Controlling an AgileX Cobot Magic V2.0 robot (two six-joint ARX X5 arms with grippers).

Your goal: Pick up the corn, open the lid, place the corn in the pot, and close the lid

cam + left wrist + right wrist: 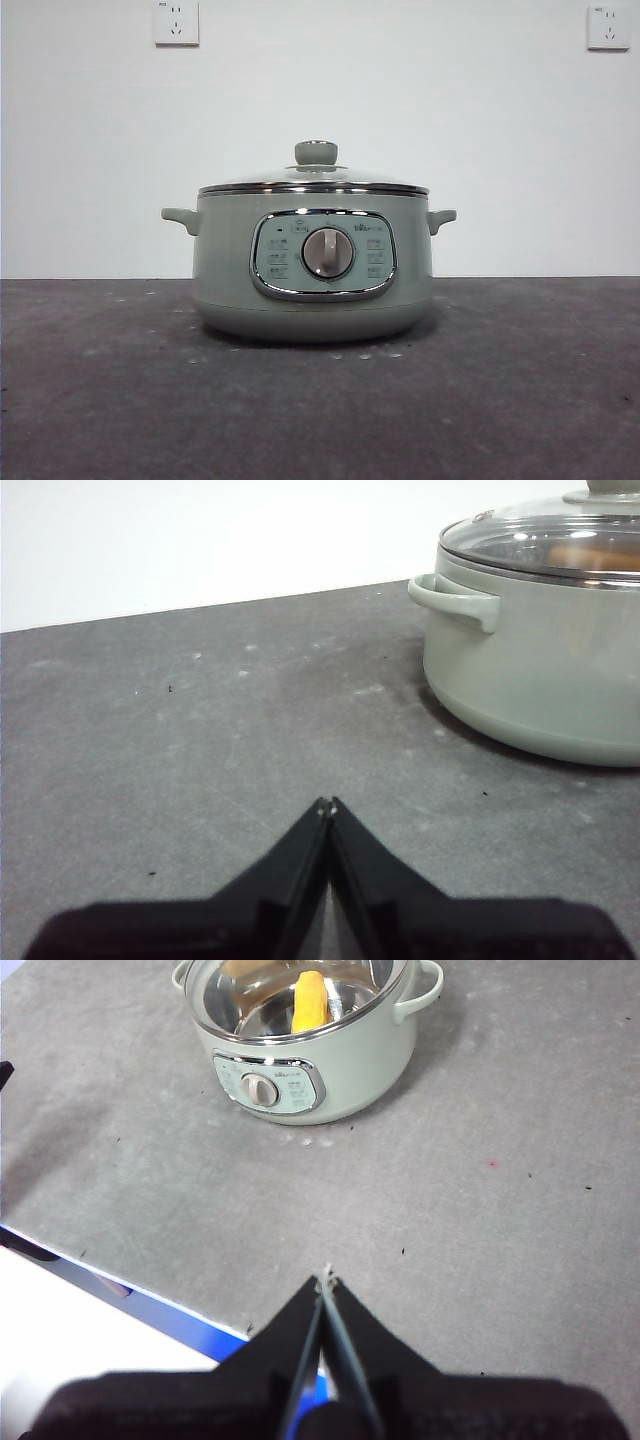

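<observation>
You are looking at what reads as the finished task: the corn is lying inside the pot, and the lid is sitting closed on it. Both the left gripper and right gripper are waiting apart over the counter, jaws pressed together, holding nothing. In the right wrist view, the pot is sitting at 12 o'clock. No further move seems needed.

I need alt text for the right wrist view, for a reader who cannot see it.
A sage-green pot stands on a grey table, its glass lid on and a yellow corn visible inside through the glass. The right gripper, jaws shut and empty, is over the table, away from the pot.
</observation>
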